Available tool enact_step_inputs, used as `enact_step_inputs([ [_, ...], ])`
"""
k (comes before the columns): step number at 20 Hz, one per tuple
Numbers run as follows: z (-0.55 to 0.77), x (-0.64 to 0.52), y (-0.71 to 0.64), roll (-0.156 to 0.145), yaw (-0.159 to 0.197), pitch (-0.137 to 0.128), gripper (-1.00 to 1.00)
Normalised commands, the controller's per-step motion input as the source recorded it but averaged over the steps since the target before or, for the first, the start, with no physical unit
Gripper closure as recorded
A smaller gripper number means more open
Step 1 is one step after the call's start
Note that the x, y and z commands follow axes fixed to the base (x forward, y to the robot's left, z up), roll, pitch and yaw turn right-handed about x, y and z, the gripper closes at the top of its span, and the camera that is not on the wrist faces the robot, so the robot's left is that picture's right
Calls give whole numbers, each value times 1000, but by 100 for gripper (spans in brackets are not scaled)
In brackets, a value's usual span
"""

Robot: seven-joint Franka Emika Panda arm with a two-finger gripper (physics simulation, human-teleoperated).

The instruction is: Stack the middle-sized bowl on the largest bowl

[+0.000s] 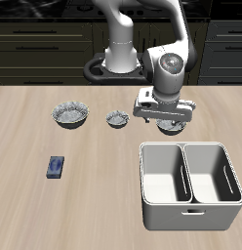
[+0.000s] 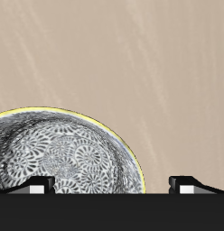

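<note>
I see my fingers (image 2: 112, 185) spread wide, one over the middle bowl's (image 2: 60, 162) rim, bare worktop (image 2: 159, 72) beyond.

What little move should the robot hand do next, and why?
Probably close the fingers on the rim. The open gripper is already down at the middle bowl, and the bowl's rim lies between its fingers, one over the inside, one outside. Closing would pinch the rim, before carrying it to the largest bowl.
</note>
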Motion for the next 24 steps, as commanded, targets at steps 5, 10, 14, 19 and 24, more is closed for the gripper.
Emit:
enact_step_inputs([
  [5,-221,-10,41,37,-7,34,100],
  [10,55,-14,-24,2,-14,5,100],
  [14,196,7,-53,-7,0,-35,100],
  [19,120,15,-20,-11,20,-24,100],
  [24,364,-38,13,10,30,-61,100],
])
